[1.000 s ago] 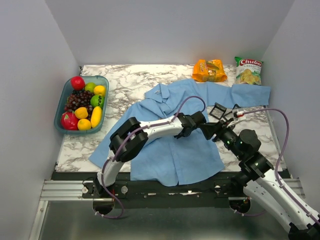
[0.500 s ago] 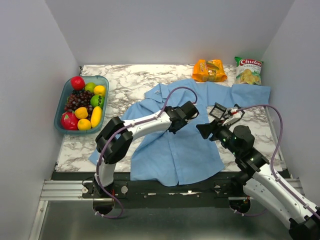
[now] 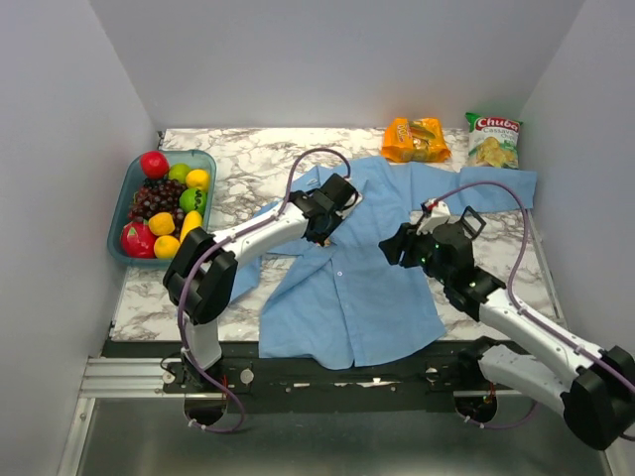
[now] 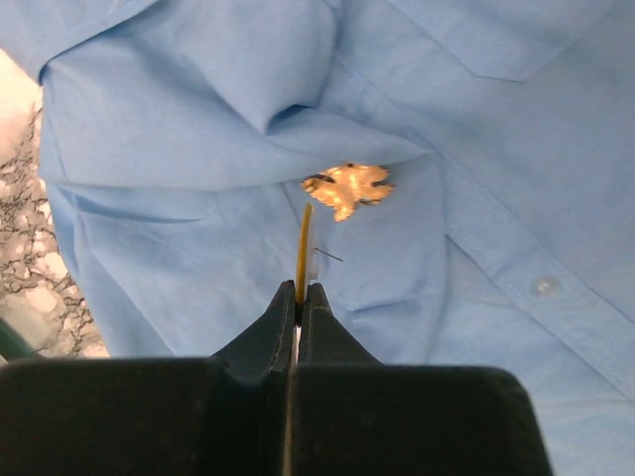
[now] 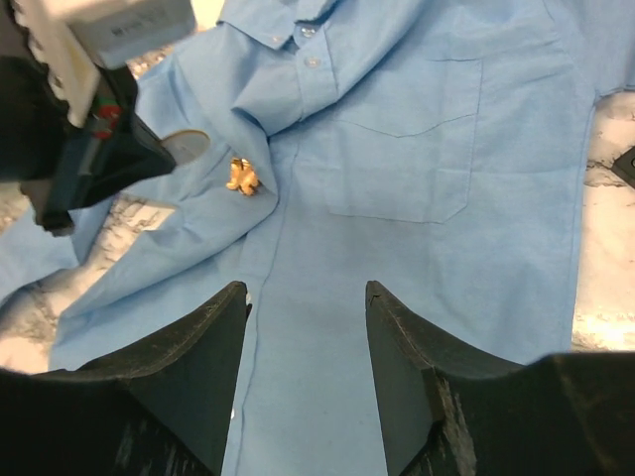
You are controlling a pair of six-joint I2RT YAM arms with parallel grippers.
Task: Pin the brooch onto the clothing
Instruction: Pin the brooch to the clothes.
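Brooch (image 4: 345, 190) lies on the blue shirt (image 3: 347, 297) beside a fold; left jaws pinched tight on a thin yellow strip (image 4: 304, 243) pointing at it, right jaws wide, empty, over the placket; fruit tray (image 3: 117, 216) well left

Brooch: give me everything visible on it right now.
The brooch is tiny, gold-yellow with orange tones and a few dark specks, irregular in outline and metallic-looking. A separate thin yellow strip runs from just short of its lower left edge down into the shut left gripper, pinched at the fingertips. It sits over the shirt front, just below a fold and beside the button strip. Whether it is pinned through the cloth cannot be told.
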